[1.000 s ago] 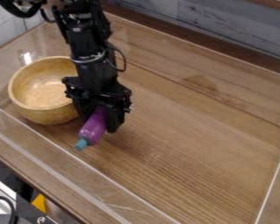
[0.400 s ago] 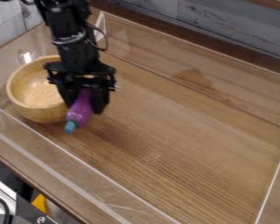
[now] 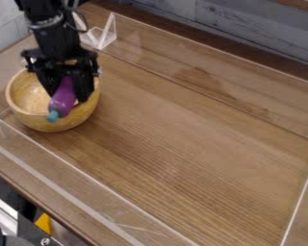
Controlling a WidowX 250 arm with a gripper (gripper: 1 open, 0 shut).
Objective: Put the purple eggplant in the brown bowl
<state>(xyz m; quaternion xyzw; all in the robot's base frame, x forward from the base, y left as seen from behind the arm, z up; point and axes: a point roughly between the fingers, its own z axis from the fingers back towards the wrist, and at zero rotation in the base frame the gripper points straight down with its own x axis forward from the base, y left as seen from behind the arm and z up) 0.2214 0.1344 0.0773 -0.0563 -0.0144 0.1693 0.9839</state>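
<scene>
The gripper points straight down, its dark fingers clamped on the upper part of the purple eggplant. The eggplant hangs between them, tilted, with its glossy purple body showing below the fingers and its teal stem tip lowest, pointing down and a little toward the near left. It is held above the brown bowl, over the right half of the bowl's opening, and the stem tip sits just over the near part of the bowl. Whether the tip touches the bowl cannot be told from this view.

The black arm rises from the gripper toward the top left corner of the picture, with cables along it. The bowl stands at the left end of the wooden counter, its thick rim and pale speckled inside showing to the left of the gripper. A clear plastic wall borders the counter along its near edge and runs on around the right side. Behind the counter, at the top right, is a grey wall.
</scene>
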